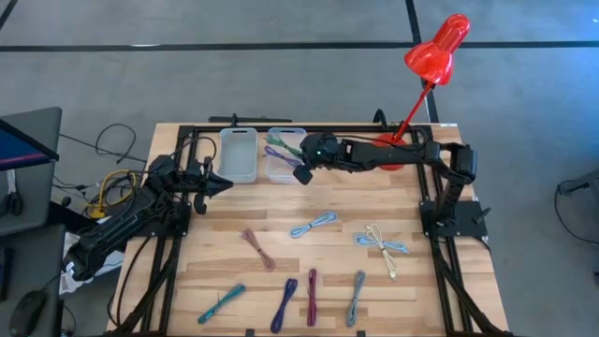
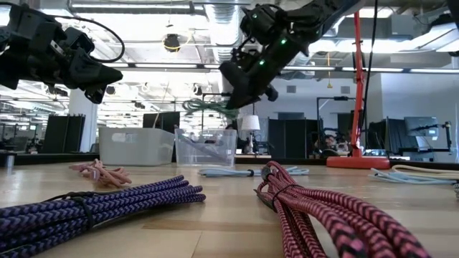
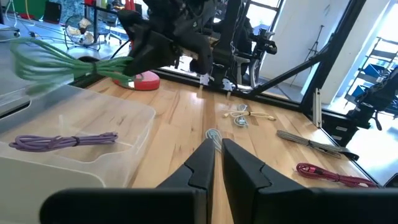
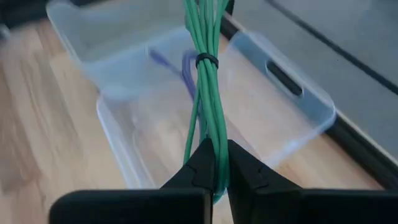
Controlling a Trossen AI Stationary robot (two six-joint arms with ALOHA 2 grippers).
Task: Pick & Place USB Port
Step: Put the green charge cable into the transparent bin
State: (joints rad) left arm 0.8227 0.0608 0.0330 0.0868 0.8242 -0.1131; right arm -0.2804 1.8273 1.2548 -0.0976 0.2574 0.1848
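Observation:
A green cable bundle (image 4: 207,93), tied with a black band (image 4: 207,61), is in my right gripper (image 4: 216,171), which is shut on it above the right-hand clear bin (image 1: 285,157). In the low view the bundle (image 2: 204,107) hangs in the air over that bin (image 2: 206,147). A purple cable (image 3: 62,140) lies on the bin's floor. A second clear bin (image 1: 238,154) stands just left of it. My left gripper (image 1: 220,183) waits raised at the table's left, fingers shut (image 3: 217,163), touching nothing. My right gripper pinches the green bundle near one end (image 4: 214,155) between its two fingers, several strands together. The fingers lie along the bundle, which sticks out past the fingertips. The bundle is lifted clear, above the bin with the purple cable.
Several more tied cables lie on the wooden table: pink (image 1: 259,248), light blue (image 1: 314,225), cream and blue (image 1: 382,245), teal (image 1: 221,302), purple (image 1: 284,304), magenta (image 1: 312,297), grey-blue (image 1: 357,298). A red lamp (image 1: 435,51) stands at the far right.

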